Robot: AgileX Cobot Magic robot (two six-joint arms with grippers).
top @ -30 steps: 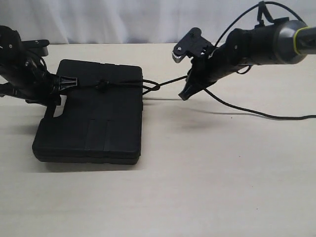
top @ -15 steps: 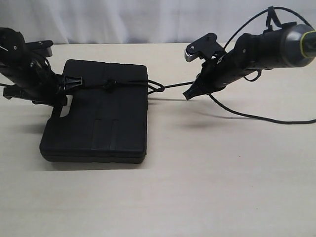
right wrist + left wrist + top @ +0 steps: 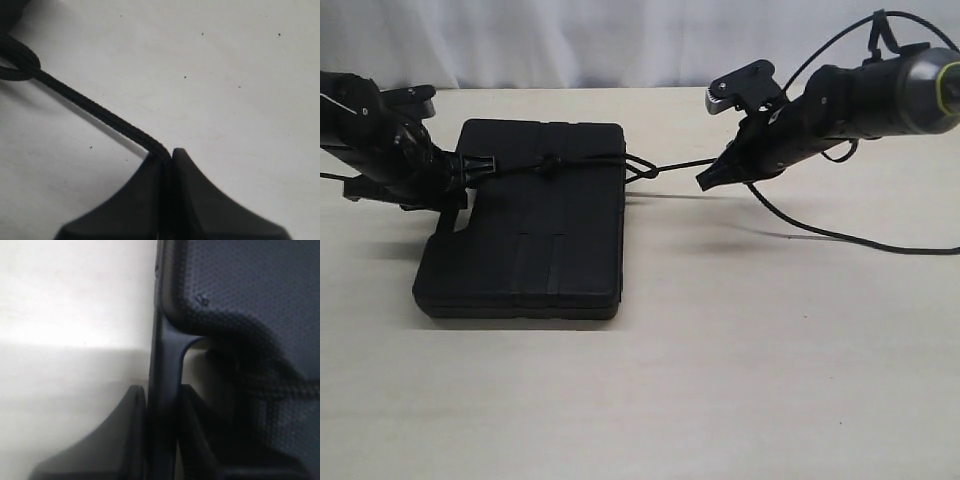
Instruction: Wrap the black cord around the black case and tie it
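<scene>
The black case [image 3: 535,240] lies flat on the left of the table, its textured lid [image 3: 250,290] filling the right part of the left wrist view. The black cord [image 3: 675,166] runs taut across the case's far end, with a small knot [image 3: 548,165] on the lid and a loop [image 3: 640,170] just off the case's right edge. My left gripper [image 3: 470,167] is at the case's left end, shut on the handle bar [image 3: 165,370] beside the cut-out; its fingertips [image 3: 135,400] press both sides. My right gripper [image 3: 705,182] hovers to the right of the case, shut on the cord [image 3: 95,110].
The black cord's free length [image 3: 840,235] trails over the table to the right, below the right arm [image 3: 860,100]. The pale table [image 3: 720,380] spreads in front of the case. A white backdrop [image 3: 620,40] closes off the far edge.
The case has slid to the right and a little away. Both grippers moved the same way with it, and the cord between the case and my right gripper stays taut.
</scene>
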